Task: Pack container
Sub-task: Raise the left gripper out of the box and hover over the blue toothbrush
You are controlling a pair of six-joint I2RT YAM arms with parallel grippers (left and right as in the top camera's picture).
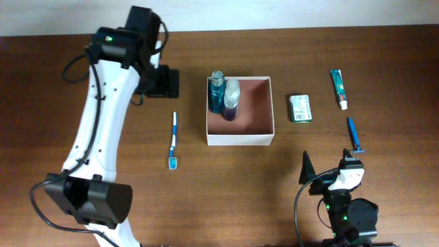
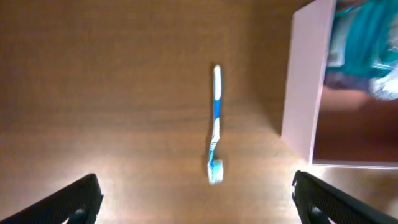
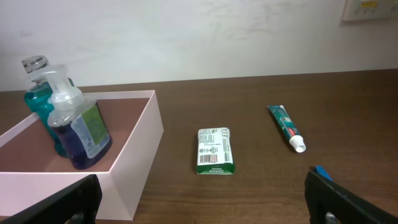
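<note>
two upright bottles [image 3: 84,134], right wrist view

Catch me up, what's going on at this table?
Mid-pack. The container holds a teal bottle and a pump bottle in its far left corner. A toothbrush lies left of it; soap packet, toothpaste and razor lie right. Both are open and empty: left tool over the table by the toothbrush, right tool back near the razor.

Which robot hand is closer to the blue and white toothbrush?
Left. The left gripper hangs open just beyond the toothbrush, on the same side of the container. The right gripper, also open, is far off past the container.
</note>
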